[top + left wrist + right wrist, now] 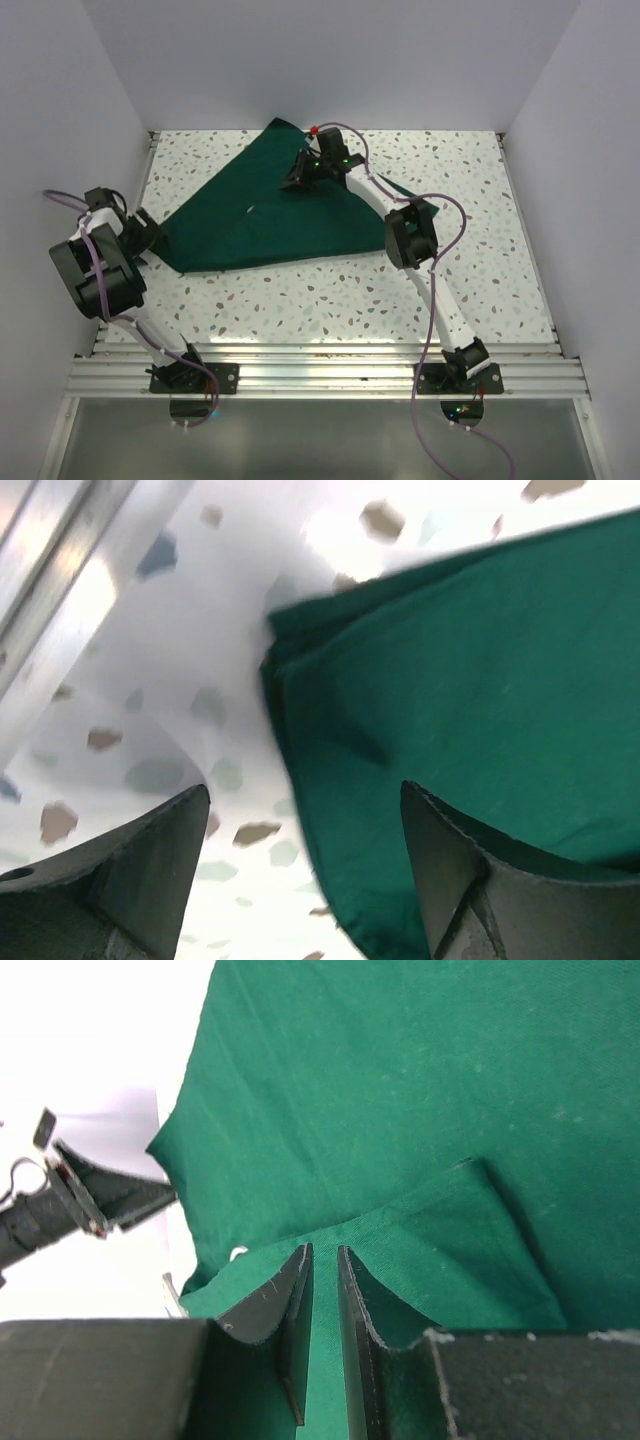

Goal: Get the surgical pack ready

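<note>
Green cloth [260,210] is lying folded on the table [350,290], looking soft, light and limp, best pinched at an edge. The right gripper is sitting nearly shut over the cloth; the left gripper [305,790] is gaping beside a corner.

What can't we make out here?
- Anything under the green cloth: top view, cloth covers it.
- Whether the right gripper fingers pinch cloth: right wrist view, gap too thin to tell.
- Cloth corner layers: left wrist view, blurred.
- Cloth's right corner: top view, right arm overlaps it.
</note>
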Robot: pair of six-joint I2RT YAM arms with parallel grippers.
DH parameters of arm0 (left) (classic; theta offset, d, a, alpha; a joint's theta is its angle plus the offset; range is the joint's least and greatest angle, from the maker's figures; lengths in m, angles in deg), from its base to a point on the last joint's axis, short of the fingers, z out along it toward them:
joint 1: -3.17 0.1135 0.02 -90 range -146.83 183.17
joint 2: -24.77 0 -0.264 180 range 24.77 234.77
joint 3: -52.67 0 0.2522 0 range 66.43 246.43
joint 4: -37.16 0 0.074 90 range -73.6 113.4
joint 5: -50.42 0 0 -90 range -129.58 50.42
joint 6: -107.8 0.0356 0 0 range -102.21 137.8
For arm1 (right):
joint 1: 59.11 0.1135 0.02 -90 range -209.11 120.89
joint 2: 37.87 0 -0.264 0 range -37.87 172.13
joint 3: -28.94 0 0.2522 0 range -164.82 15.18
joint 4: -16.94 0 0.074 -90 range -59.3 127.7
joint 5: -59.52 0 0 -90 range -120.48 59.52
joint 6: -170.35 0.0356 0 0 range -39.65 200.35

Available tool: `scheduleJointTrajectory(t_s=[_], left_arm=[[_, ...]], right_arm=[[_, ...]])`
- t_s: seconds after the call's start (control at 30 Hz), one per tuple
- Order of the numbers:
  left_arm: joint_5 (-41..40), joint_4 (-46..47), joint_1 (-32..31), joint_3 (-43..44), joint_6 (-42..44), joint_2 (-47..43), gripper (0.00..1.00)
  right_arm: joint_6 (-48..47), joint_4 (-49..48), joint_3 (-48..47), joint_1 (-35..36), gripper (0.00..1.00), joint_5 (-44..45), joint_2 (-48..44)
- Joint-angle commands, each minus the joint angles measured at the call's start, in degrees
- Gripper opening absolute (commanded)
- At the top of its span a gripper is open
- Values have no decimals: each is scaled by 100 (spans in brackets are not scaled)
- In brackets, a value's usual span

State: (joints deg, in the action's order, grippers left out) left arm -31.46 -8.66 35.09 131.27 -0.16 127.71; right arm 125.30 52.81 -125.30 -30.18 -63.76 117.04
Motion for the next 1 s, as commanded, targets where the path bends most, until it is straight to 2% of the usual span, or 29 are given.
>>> scheduleJointTrajectory(t_s=[0.0, 0.23, 0.4, 0.47, 0.5, 0.57, 0.6, 0.63, 0.77, 0.97], left_arm=[[417, 559, 42, 196, -59, 464, 79], [480, 928, 42, -111, -174, 710, 65], [673, 990, 42, -120, -103, 921, 42], [761, 1008, 42, -156, -15, 825, 36], [770, 982, 42, -138, 11, 772, 27], [805, 920, 34, -129, 64, 580, 17], [857, 894, 42, -121, 73, 509, 6], [919, 833, 42, -103, 64, 439, 0], [937, 648, 25, -7, -15, 0, 0], [1103, 568, 33, -94, -340, -563, 0]], right_arm=[[-144, -198, 12, 25, 20, -214, -462], [-39, -260, 57, 51, 20, -223, -594], [-152, -128, 135, 235, 19, -188, -716], [-206, -49, 214, 289, 19, -144, -839], [-258, -31, 267, 341, 19, -118, -883], [-311, 91, 320, 377, 19, -22, -989], [-372, 153, 285, 429, 19, -4, -989], [-416, 240, 154, 473, 19, 5, -1007], [-469, 600, 4, 807, 18, 154, -1086], [-864, 1356, -14, 1685, 12, 1094, -1358]])
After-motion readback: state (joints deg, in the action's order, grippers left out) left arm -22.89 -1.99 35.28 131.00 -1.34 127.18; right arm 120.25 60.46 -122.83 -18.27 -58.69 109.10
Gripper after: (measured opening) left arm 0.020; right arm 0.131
